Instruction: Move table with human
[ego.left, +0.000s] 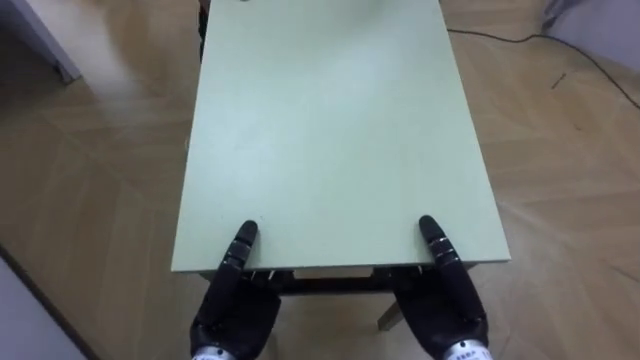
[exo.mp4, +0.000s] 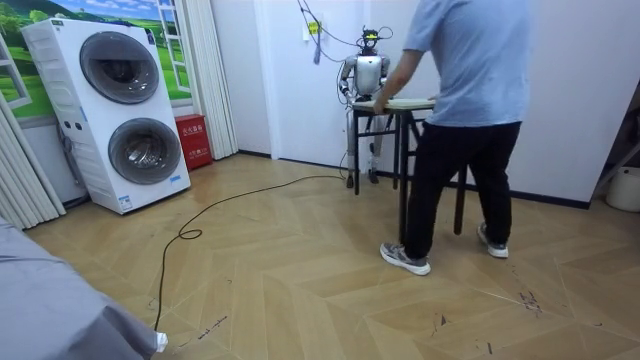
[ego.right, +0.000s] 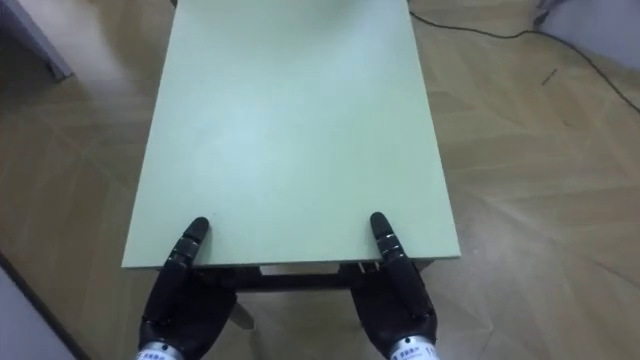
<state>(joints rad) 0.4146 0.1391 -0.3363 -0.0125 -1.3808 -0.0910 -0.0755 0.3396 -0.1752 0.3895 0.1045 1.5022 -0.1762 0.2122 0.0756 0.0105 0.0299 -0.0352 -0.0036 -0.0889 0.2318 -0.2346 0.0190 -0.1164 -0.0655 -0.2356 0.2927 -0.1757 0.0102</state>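
A pale green table (ego.left: 340, 120) stretches away from me over the wooden floor. My left hand (ego.left: 235, 305) and right hand (ego.left: 447, 300) grip its near edge, each with the thumb on top and the fingers under the board. In the room view a person (exo.mp4: 460, 110) in a blue shirt stands at the other end of the table (exo.mp4: 408, 103), bent forward with a hand on its top. I stand behind the table, near the white wall.
Stacked white washing machines (exo.mp4: 125, 115) and a red box (exo.mp4: 193, 140) stand at the room view's left. A dark cable (exo.mp4: 230, 205) trails across the parquet and also lies on the floor past the table's far right corner (ego.left: 520, 40). A white furniture leg (ego.left: 50, 45) is at upper left.
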